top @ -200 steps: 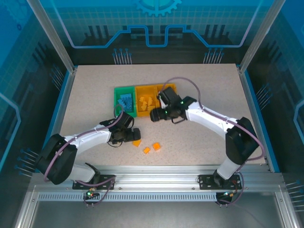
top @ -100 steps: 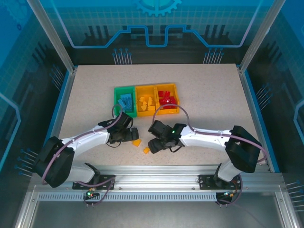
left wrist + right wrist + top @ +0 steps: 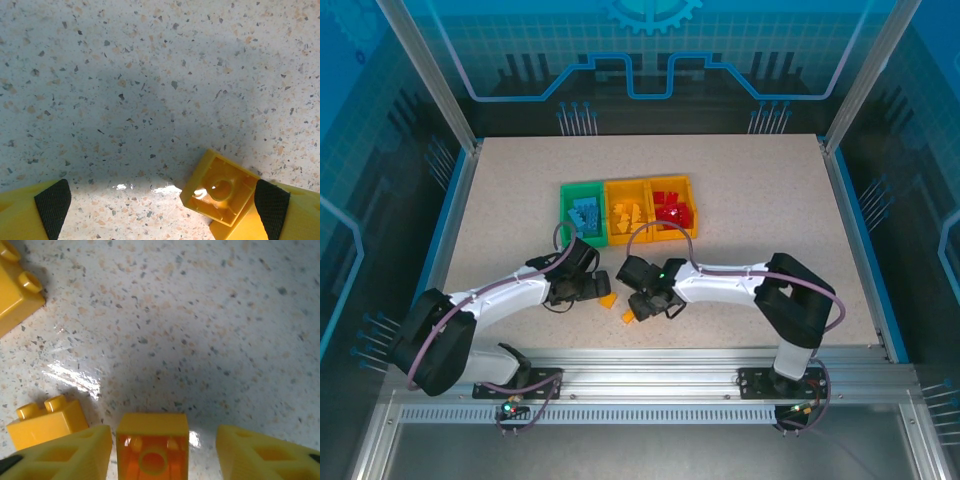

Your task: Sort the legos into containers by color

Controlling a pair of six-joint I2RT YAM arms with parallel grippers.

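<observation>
Right tool [image 3: 165, 456] straddles an orange lego [image 3: 152, 450] (hollow side toward wrist camera).

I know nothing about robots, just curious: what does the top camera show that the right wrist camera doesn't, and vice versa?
Top camera: the left arm, right arm and three bins holding sorted blue, yellow and red bricks. Right wrist camera: an orange brick, hollow side showing, between the yellow fingers. Both: loose yellow bricks on the speckled table.
</observation>
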